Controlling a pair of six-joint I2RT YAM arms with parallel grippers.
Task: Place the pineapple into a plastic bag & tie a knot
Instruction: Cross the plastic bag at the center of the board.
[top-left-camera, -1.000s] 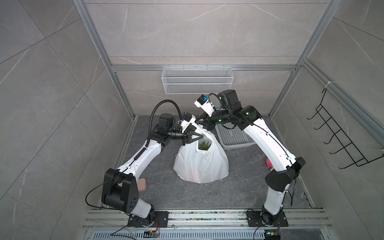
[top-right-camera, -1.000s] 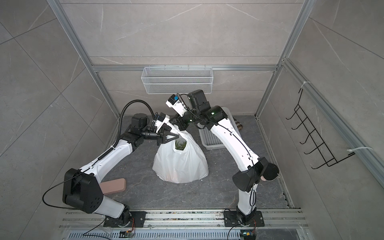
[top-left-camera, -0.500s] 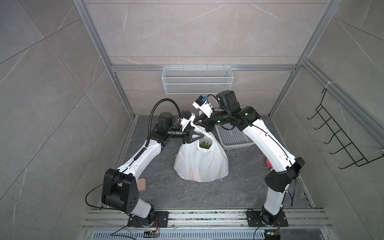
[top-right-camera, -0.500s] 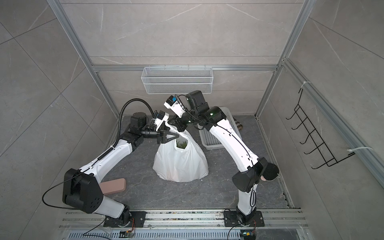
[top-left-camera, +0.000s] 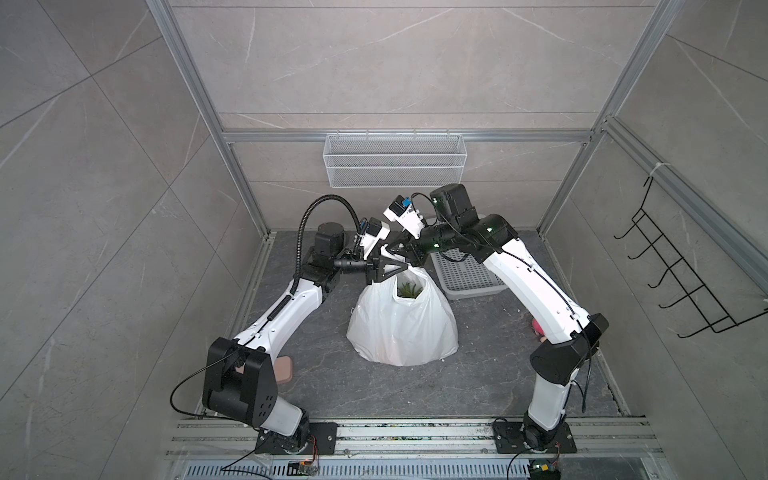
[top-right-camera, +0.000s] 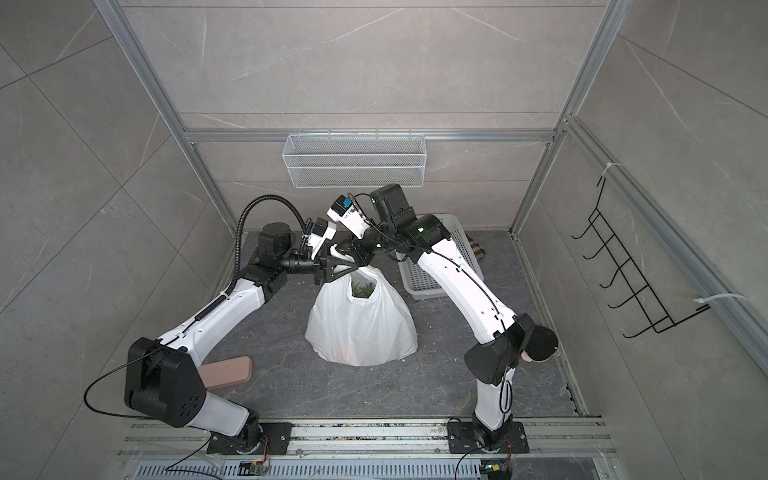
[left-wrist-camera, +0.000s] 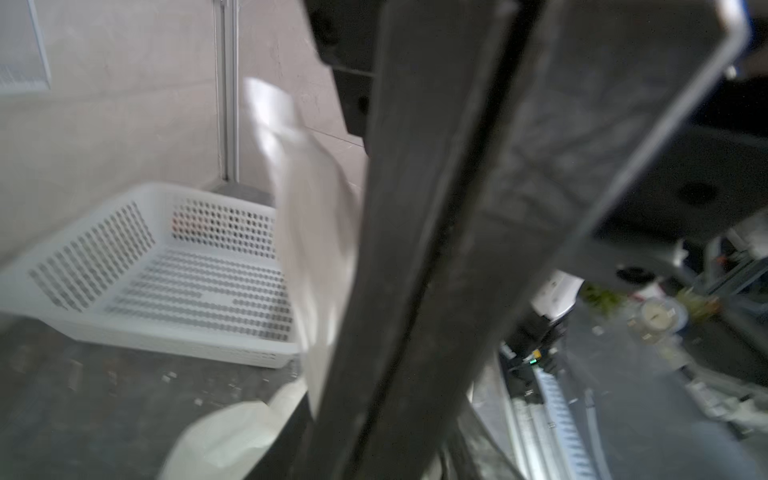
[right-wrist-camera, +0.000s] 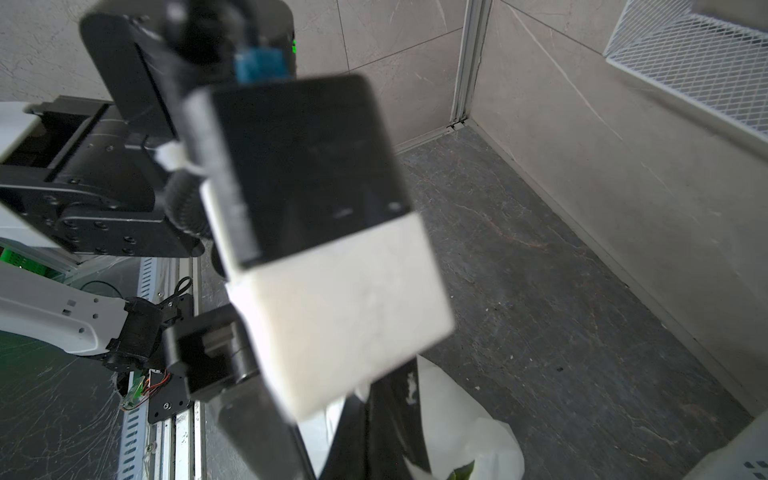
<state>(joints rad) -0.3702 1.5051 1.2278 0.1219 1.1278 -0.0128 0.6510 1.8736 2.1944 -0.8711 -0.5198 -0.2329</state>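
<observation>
The white plastic bag (top-left-camera: 401, 328) (top-right-camera: 359, 328) stands on the floor between the arms. Green pineapple leaves (top-left-camera: 409, 289) (top-right-camera: 362, 289) show in its mouth, also in the right wrist view (right-wrist-camera: 461, 473). My left gripper (top-left-camera: 402, 269) and right gripper (top-left-camera: 407, 257) meet tip to tip just above the bag's top. The left fingers (left-wrist-camera: 395, 249) are partly open, with a white handle strip (left-wrist-camera: 316, 232) running under them. The right gripper (right-wrist-camera: 374, 407) is shut with bag plastic (right-wrist-camera: 465, 424) on both sides. No knot shows; the grippers cover the spot where the handles meet.
A white perforated basket (top-left-camera: 461, 270) (left-wrist-camera: 166, 274) sits behind the bag to the right, under the right arm. A wire shelf (top-left-camera: 395, 160) hangs on the back wall and a black hook rack (top-left-camera: 681, 282) on the right wall. A pinkish pad (top-right-camera: 228, 372) lies by the left arm's base.
Both grippers stay at the bag's top. The right wrist has barely moved. The bag has not moved.
</observation>
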